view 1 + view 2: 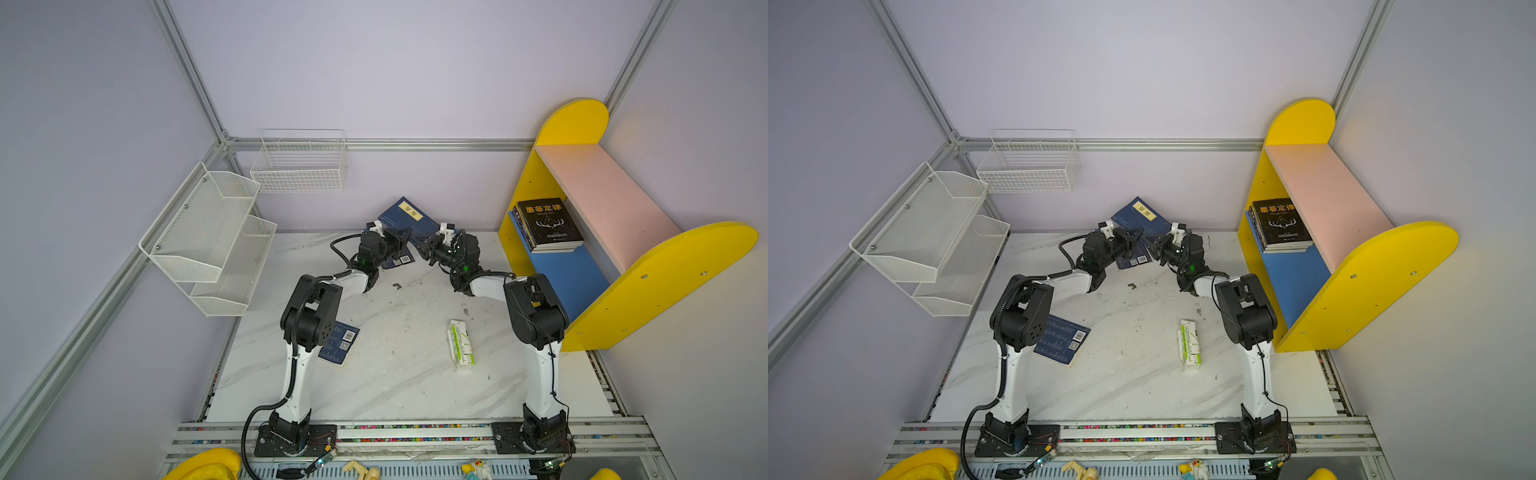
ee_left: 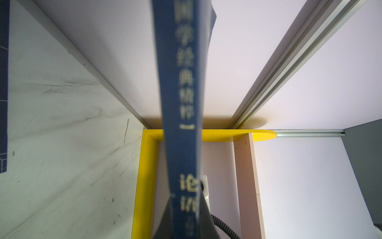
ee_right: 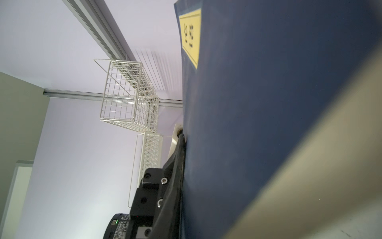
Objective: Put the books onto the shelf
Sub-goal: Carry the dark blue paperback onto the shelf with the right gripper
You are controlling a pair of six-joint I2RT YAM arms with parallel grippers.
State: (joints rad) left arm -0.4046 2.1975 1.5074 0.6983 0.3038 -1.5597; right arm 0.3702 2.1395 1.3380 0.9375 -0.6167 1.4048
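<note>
A navy book (image 1: 401, 214) with a yellow title label is held upright above the back of the table, in both top views. My left gripper (image 1: 402, 236) is shut on its spine (image 2: 182, 103). My right gripper (image 1: 424, 243) is shut on the same book (image 3: 248, 103) from the other side. Another navy book (image 1: 400, 261) with a barcode lies on the table under the grippers. One more navy book (image 1: 341, 343) lies partly under the left arm. The shelf (image 1: 602, 195) stands at the right. A black book (image 1: 548, 224) tops a small stack on its blue lower board.
A green-and-white carton (image 1: 460, 345) lies on the marble table in front of the right arm. A white wire basket (image 1: 299, 166) hangs on the back wall. A white mesh tiered rack (image 1: 208, 232) is fixed at the left.
</note>
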